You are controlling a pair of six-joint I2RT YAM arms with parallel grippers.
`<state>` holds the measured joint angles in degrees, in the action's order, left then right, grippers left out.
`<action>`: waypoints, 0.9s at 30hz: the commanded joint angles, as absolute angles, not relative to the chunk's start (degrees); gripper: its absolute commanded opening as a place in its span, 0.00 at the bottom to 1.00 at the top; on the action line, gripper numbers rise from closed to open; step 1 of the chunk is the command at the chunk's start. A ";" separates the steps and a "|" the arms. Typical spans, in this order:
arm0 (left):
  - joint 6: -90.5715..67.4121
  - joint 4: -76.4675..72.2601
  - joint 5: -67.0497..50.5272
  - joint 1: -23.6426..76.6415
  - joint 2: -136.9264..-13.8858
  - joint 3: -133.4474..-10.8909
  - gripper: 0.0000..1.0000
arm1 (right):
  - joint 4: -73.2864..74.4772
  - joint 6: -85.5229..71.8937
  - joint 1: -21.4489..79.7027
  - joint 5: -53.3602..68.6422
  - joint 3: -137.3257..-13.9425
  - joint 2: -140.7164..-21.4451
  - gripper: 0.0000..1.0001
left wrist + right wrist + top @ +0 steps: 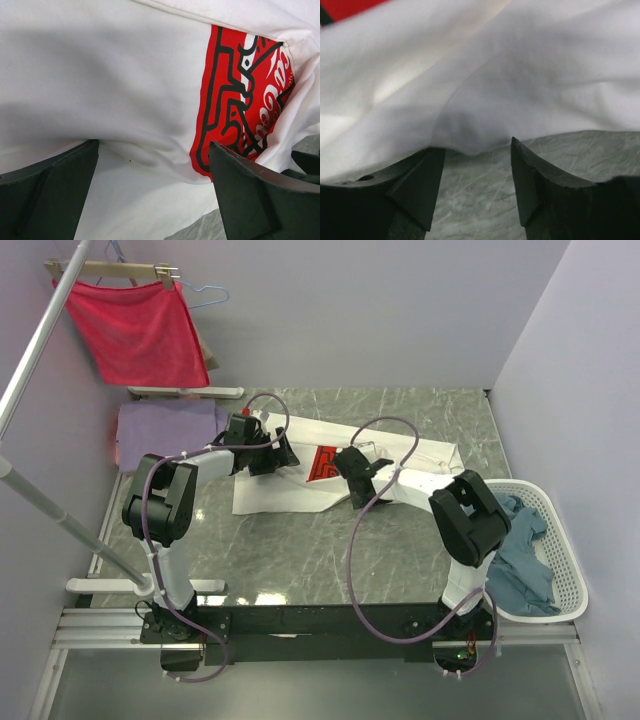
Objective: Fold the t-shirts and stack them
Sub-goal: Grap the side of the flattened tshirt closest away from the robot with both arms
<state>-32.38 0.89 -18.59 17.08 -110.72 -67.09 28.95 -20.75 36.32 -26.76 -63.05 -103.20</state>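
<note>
Lying beneath left pincer (pixel 154 150): white t-shirt (pixel 100 75)

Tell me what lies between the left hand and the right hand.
The red square print of the white t-shirt; the top view shows it.

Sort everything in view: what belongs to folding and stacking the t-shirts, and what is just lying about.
Belongs to the job:
white t-shirt with red print
lavender t-shirt
grey-blue t-shirt, lying in the basket

Just lying about:
white laundry basket
red cloth on a hanger
</note>
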 commanded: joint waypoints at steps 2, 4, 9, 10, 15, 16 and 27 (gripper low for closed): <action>-30.94 6.85 -15.65 17.14 -111.45 -64.51 1.00 | 33.66 -25.30 36.04 -34.80 -67.15 -108.10 0.53; -30.67 7.03 -15.12 17.23 -111.10 -64.34 0.99 | 33.75 -25.49 36.04 -36.64 -67.50 -108.54 0.44; -30.41 7.29 -15.12 17.14 -111.18 -64.34 0.99 | 36.91 -27.15 35.95 -40.51 -69.95 -109.42 0.12; -30.50 7.21 -15.12 17.14 -111.01 -64.42 1.00 | 37.18 -27.42 36.03 -40.69 -70.05 -108.90 0.08; -30.24 7.38 -15.12 17.14 -110.92 -64.51 0.99 | 37.96 -25.49 35.95 -38.59 -71.09 -104.07 0.00; -30.15 7.47 -15.12 17.14 -110.92 -64.51 0.99 | 38.58 -25.05 36.03 -38.24 -71.80 -102.67 0.00; -30.06 7.56 -16.87 17.14 -112.24 -65.83 0.99 | 48.25 -11.61 33.93 -36.04 -94.00 -109.58 0.03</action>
<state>-32.10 0.71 -18.17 17.19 -110.41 -66.76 44.40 -17.37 35.86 -35.35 -84.99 -105.93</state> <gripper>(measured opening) 0.994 0.034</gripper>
